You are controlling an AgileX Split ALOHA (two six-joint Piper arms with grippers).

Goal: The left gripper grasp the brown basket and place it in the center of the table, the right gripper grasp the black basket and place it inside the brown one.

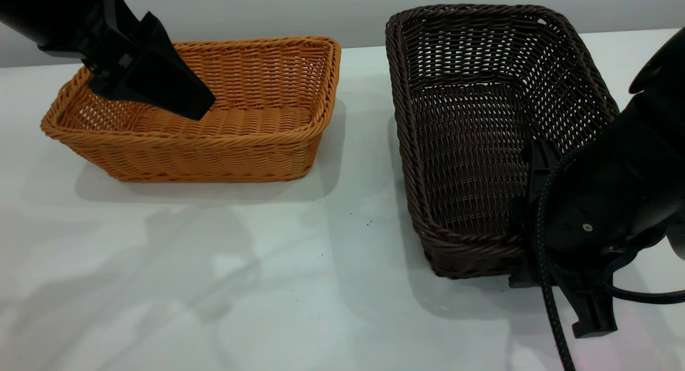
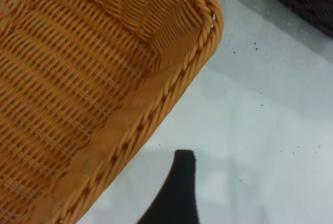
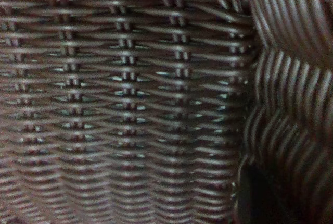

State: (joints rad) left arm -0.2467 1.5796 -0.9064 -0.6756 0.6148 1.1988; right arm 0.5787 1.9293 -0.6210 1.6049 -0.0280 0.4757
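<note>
On the white desk (image 1: pixel 214 285), the left tool (image 1: pixel 182 100) hangs over the brown basket (image 1: pixel 257 141), grip unclear; the right tool (image 1: pixel 540 210) grips the black basket's (image 1: pixel 471 146) near corner rim.

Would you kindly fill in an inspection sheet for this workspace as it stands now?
Surface: white table, a few tiny dark specks near the middle.
Job's things: brown basket upright at the far left; black basket at the right, tipped up on its near edge. Apart, not nested.
Clutter: nothing seen.
Grippers: left gripper reaches into the brown basket over its left end; right gripper is at the black basket's near right corner, gripping the rim.
Cables: braided black cable trails from the right arm to the table.
Surroundings: plain pale wall behind.
</note>
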